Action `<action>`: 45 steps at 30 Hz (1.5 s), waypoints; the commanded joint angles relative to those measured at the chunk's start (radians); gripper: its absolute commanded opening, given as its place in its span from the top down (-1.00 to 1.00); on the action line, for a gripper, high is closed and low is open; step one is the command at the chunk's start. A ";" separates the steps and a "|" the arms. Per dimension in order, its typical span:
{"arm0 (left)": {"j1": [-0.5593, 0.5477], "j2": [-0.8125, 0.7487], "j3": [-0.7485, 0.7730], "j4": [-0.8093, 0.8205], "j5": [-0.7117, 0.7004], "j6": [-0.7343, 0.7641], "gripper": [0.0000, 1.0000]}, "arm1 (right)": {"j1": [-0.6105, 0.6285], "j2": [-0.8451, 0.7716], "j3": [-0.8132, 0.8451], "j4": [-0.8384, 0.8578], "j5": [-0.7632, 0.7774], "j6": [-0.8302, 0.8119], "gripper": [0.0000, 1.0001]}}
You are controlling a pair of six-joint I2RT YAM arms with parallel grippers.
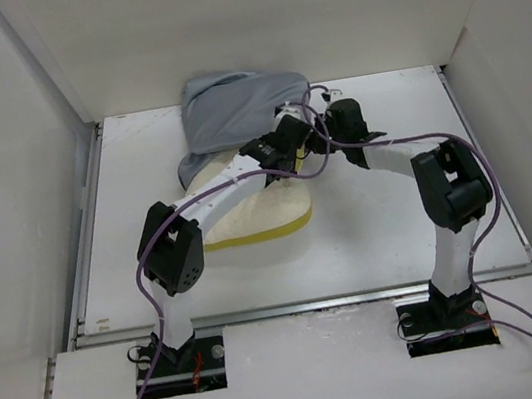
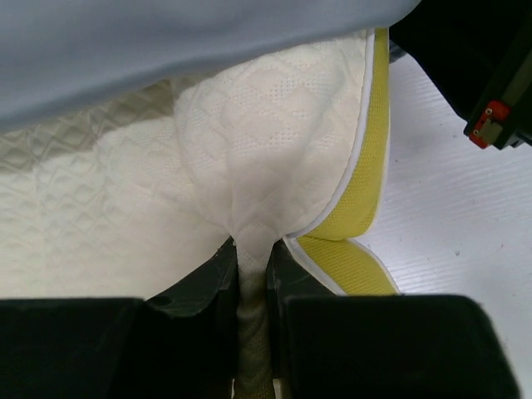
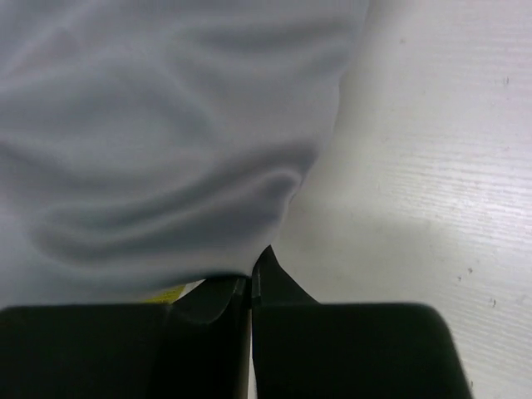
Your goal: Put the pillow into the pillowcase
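Note:
The cream-yellow pillow [image 1: 249,220] lies on the table with its far end under the grey pillowcase [image 1: 232,112], which is bunched up at the back. My left gripper [image 1: 283,146] is shut on the pillow [image 2: 274,141]. In the left wrist view its jaws [image 2: 252,259] pinch a fold of the quilted cover beside the yellow edge band [image 2: 366,191]. My right gripper [image 1: 331,120] is shut on the lower edge of the pillowcase [image 3: 150,150], with thin grey fabric caught between its jaws [image 3: 252,281]. The pillowcase [image 2: 166,41] overhangs the pillow's top.
White walls close the table [image 1: 399,209] in at the back and on both sides. A metal rail [image 1: 303,305] runs along the near edge. The right arm's black wrist [image 2: 482,75] is close on the right of the left gripper. Purple cables loop around both arms.

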 commanded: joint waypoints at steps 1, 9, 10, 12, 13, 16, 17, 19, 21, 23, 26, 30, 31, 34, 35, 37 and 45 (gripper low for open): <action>0.009 -0.043 0.095 0.026 -0.094 0.016 1.00 | 0.002 -0.099 -0.040 0.114 -0.026 0.000 1.00; 0.072 0.186 0.378 0.013 -0.128 -0.059 1.00 | 0.092 -0.537 -0.381 0.037 -0.118 -0.023 1.00; 0.072 0.210 0.443 -0.001 -0.137 -0.060 1.00 | 0.129 -0.580 -0.426 0.014 -0.127 -0.023 1.00; 0.072 0.261 0.489 -0.001 -0.149 -0.069 1.00 | 0.160 -0.695 -0.462 -0.050 -0.127 -0.014 1.00; 0.081 0.261 0.501 -0.001 -0.159 -0.081 1.00 | 0.186 -0.729 -0.474 -0.073 -0.138 -0.005 1.00; 0.091 0.275 0.501 0.023 -0.182 -0.104 1.00 | 0.204 -0.874 -0.505 -0.173 -0.123 -0.005 1.00; 0.091 0.286 0.501 0.023 -0.191 -0.104 1.00 | 0.204 -0.908 -0.505 -0.209 -0.097 -0.005 1.00; 0.091 0.286 0.489 0.023 -0.157 -0.104 1.00 | 0.204 -0.986 -0.505 -0.309 -0.056 -0.026 1.00; 0.091 0.277 0.456 0.014 -0.115 -0.104 0.51 | 0.204 -1.000 -0.505 -0.357 0.007 -0.027 1.00; 0.082 0.226 0.410 0.025 -0.032 -0.095 -0.20 | 0.204 -0.987 -0.505 -0.366 0.018 -0.027 1.00; 0.069 0.136 0.279 0.051 0.051 -0.074 -0.99 | 0.204 -0.918 -0.505 -0.366 0.018 -0.027 1.00; 0.019 0.000 0.121 0.051 0.140 -0.061 -1.00 | 0.195 -0.859 -0.496 -0.394 0.031 -0.027 0.40; 0.005 -0.034 0.045 0.051 0.157 -0.061 -1.00 | 0.195 -0.849 -0.487 -0.409 0.031 -0.027 0.28; -0.007 -0.179 -0.104 0.051 0.179 -0.073 -1.00 | 0.195 -0.861 -0.487 -0.418 0.040 -0.040 -0.38; -0.007 -0.209 -0.133 0.051 0.179 -0.086 -1.00 | 0.195 -0.876 -0.476 -0.428 0.050 -0.040 -0.51; -0.007 -0.294 -0.178 0.030 0.154 -0.102 -1.00 | 0.195 -0.888 -0.467 -0.446 0.060 -0.066 -0.72; 0.018 -0.483 -0.342 -0.084 -0.051 -0.227 -1.00 | 0.195 -0.784 -0.367 -0.423 -0.001 -0.131 -0.82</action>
